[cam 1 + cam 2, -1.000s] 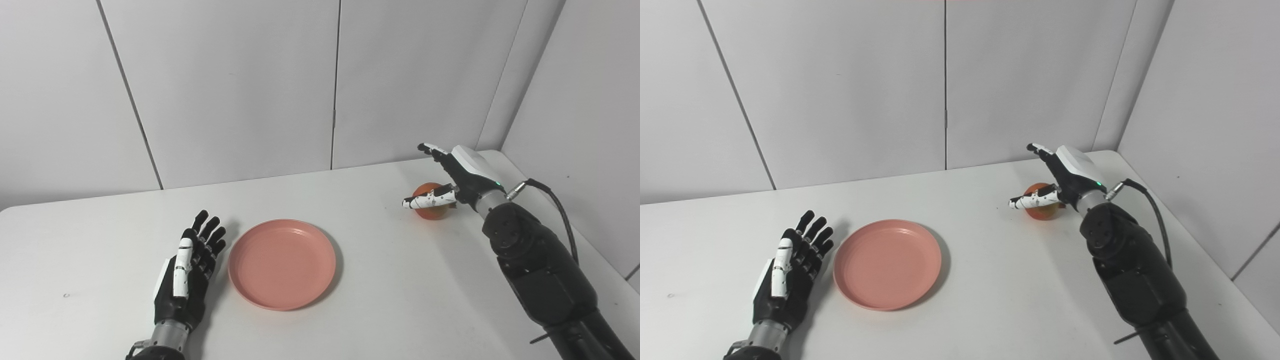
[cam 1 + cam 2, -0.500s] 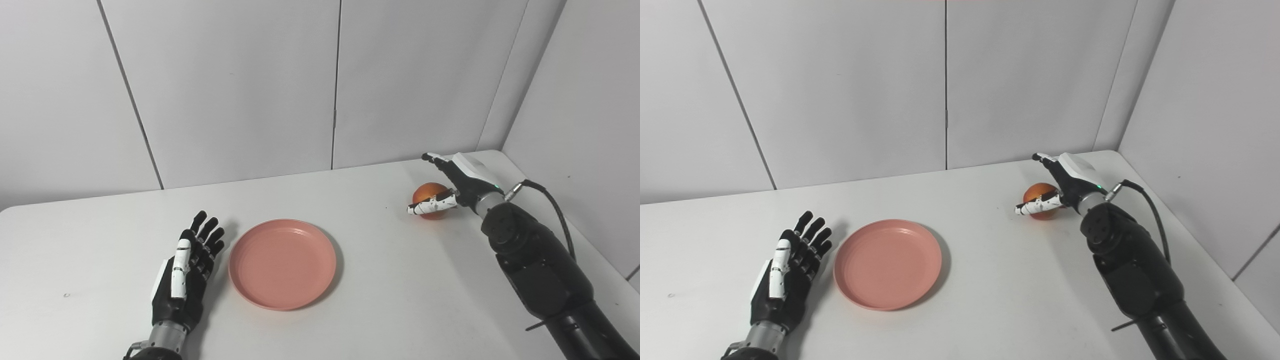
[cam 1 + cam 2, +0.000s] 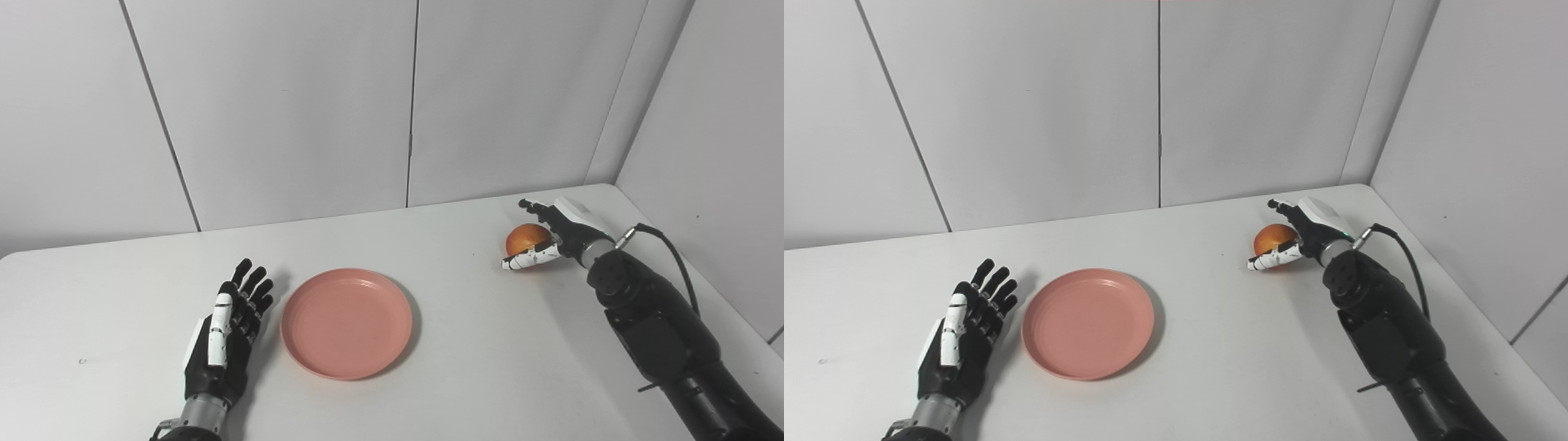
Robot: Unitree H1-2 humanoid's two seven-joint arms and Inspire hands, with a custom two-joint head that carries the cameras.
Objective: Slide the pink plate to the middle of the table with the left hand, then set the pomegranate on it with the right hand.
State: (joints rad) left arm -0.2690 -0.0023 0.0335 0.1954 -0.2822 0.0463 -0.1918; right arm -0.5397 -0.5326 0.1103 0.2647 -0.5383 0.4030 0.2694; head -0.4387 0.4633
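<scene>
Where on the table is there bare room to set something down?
Bare patches: the wide stretch between the pink plate and the pomegranate, the strip behind the plate along the wall, and the near edge between the arms. Crowded: the left hand beside the plate, the right hand at the pomegranate.

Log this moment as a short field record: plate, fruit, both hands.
plate: round pink plastic plate, empty, near the table's middle
fruit: orange-red round pomegranate, on the white table, far right
left hand: left hand open, flat beside the plate's left edge
right hand: right hand open, fingers spread around the pomegranate, not closed
</scene>
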